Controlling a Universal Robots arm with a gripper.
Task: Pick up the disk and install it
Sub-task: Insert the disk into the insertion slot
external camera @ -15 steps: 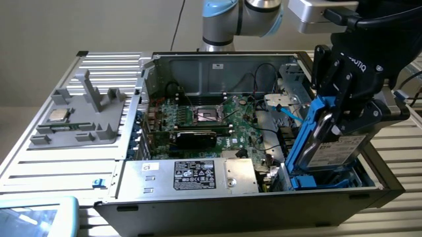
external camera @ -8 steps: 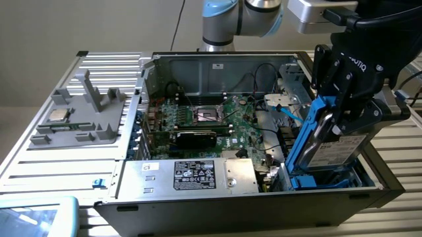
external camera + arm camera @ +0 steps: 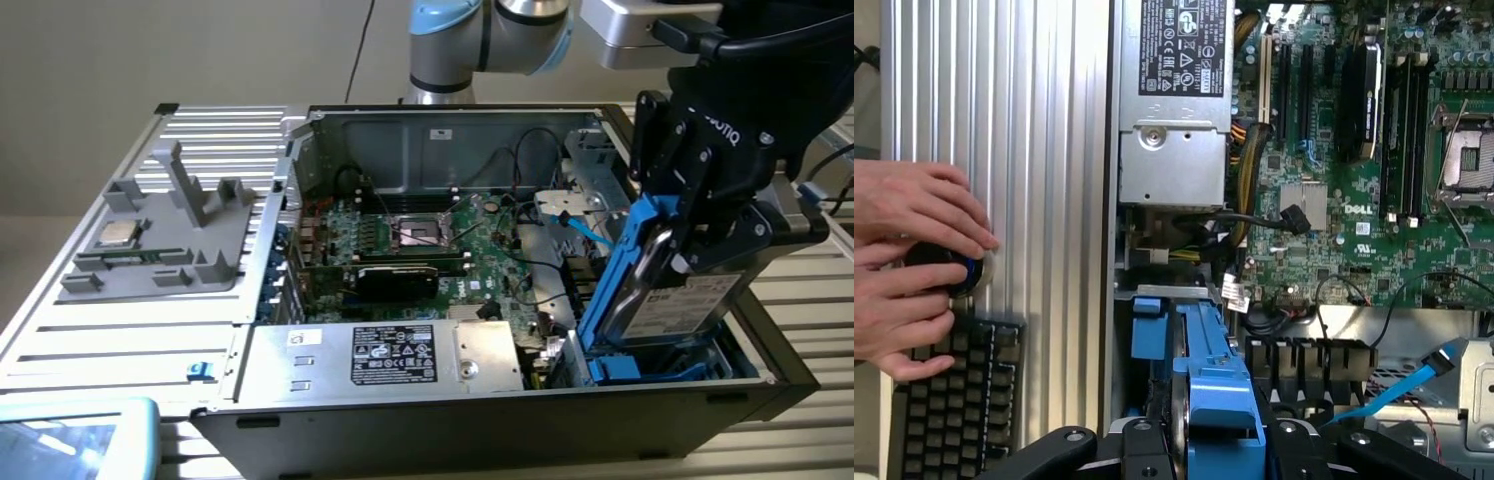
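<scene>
The black 2-fingered gripper [image 3: 694, 238] is clamping, jaws partly closed, the flat silver-grey disk [image 3: 671, 302] with its white label and bright blue plastic carrier. It is holding it on edge, nearly upright, its lower end inside the open black computer case [image 3: 467, 425] at the exterior view's right, near the silver power supply box [image 3: 387, 355]. A person's 2 hands [image 3: 914, 255] are touching a black knob [image 3: 949, 270] beside a black keyboard [image 3: 954, 410].
</scene>
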